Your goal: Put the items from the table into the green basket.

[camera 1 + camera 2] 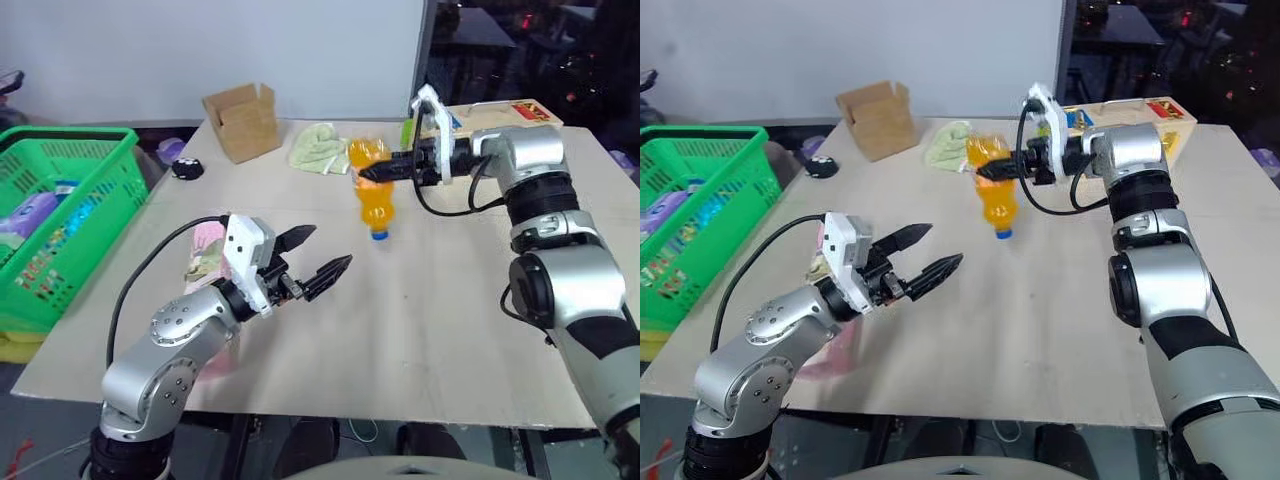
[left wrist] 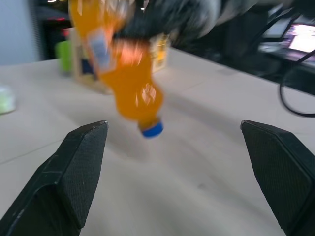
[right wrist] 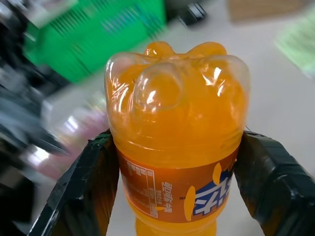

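My right gripper (image 1: 364, 172) is shut on the orange-drink bottle (image 1: 373, 197) and holds it above the table (image 1: 450, 320) with its blue cap pointing down. In the right wrist view the two fingers (image 3: 81, 179) clamp the bottle (image 3: 177, 123) at its label. My left gripper (image 1: 330, 247) stands open and holds nothing, a little nearer and to the left of the bottle (image 2: 130, 83), pointing toward it. The pink carton (image 1: 204, 256) lies flat at the table's left side, partly hidden behind my left wrist. The green basket (image 1: 70, 140) stands beyond the table's left edge, with goods inside.
A small brown cardboard box (image 1: 243, 120), a pale green cloth (image 1: 320, 147) and a small black object (image 1: 187, 168) sit at the back of the table. A flat wooden box (image 1: 500, 118) lies at the back right, behind my right arm.
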You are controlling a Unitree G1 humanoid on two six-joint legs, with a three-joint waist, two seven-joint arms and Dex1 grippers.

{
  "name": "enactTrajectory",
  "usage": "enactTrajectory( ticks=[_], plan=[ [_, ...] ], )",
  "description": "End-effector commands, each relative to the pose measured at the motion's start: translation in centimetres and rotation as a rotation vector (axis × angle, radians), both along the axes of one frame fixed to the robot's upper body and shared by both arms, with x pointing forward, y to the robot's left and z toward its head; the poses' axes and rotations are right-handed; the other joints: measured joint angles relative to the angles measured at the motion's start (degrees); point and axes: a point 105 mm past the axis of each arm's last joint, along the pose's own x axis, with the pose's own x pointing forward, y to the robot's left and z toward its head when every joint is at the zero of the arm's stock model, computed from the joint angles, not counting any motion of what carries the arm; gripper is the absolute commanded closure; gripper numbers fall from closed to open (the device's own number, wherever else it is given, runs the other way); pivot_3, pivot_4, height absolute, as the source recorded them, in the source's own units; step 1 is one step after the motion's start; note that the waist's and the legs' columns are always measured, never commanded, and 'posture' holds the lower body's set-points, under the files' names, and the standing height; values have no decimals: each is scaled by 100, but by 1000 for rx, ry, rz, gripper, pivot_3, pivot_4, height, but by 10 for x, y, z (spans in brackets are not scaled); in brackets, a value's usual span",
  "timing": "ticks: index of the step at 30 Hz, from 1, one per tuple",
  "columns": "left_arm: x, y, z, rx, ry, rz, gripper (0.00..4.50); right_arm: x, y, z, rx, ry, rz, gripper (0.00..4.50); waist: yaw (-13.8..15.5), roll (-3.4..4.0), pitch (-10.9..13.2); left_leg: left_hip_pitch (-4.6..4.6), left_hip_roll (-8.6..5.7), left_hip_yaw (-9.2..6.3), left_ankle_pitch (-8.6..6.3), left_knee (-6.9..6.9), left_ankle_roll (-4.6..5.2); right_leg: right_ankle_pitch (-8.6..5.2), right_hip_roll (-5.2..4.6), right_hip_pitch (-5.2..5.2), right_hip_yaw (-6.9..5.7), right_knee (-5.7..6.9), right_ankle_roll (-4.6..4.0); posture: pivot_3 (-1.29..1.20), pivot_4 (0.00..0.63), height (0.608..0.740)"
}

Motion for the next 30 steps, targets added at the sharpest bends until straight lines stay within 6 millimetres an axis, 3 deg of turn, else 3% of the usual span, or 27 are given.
enactTrajectory(
  ticks=[1, 7, 13, 17, 21, 24, 30],
  plan=[
    [8, 3, 13, -4, -55, 51, 0, -22, 10, 27, 133, 2, 28, 1556, 51, -1, -1, -4, 0, -4, 0, 3, 0, 0, 0, 0, -5, 0, 0, 213, 0, 740],
    [18, 1, 28, -69, -65, 48, 0, -53, 27, 23, 196, 19, 70, 1556, 93, -2, -1, -8, -1, -5, 1, 14, -2, 1, 1, 0, -7, 3, 1, 197, 0, 740],
    [24, -5, 23, -87, -7, 10, 0, -69, 38, 21, 241, 29, 97, 1556, 53, -4, -2, -7, 1, -6, 1, 14, -2, 1, 3, 0, -8, 5, 1, 178, 0, 740],
    [26, -8, 32, -204, 56, -11, 1683, -81, 42, 20, 242, 0, 134, 1556, 40, -8, -4, -9, 0, -6, 1, 16, -2, 1, 1, 1, -9, 3, 1, 169, 0, 740],
    [25, -1, 37, -178, 26, 5, 2093, -89, 43, 23, 258, -111, 163, 1557, -26, -11, -6, -8, 1, -7, 1, 14, -2, 1, 3, 0, -9, 4, 1, 169, 0, 740],
    [22, 9, 53, -199, -49, 42, 2093, -85, 40, 19, 255, -150, 136, 76, -80, -11, -6, -5, 5, -6, 1, 13, -2, 1, 7, 0, -8, 5, 1, 185, 0, 740],
    [17, 63, 92, -358, -134, 267, 2093, -82, 20, 28, 231, -422, 95, 26, -59, -18, -4, -7, 7, -10, 1, 11, -2, 0, 5, 0, -10, 1, 1, 230, 0, 740]
  ],
)
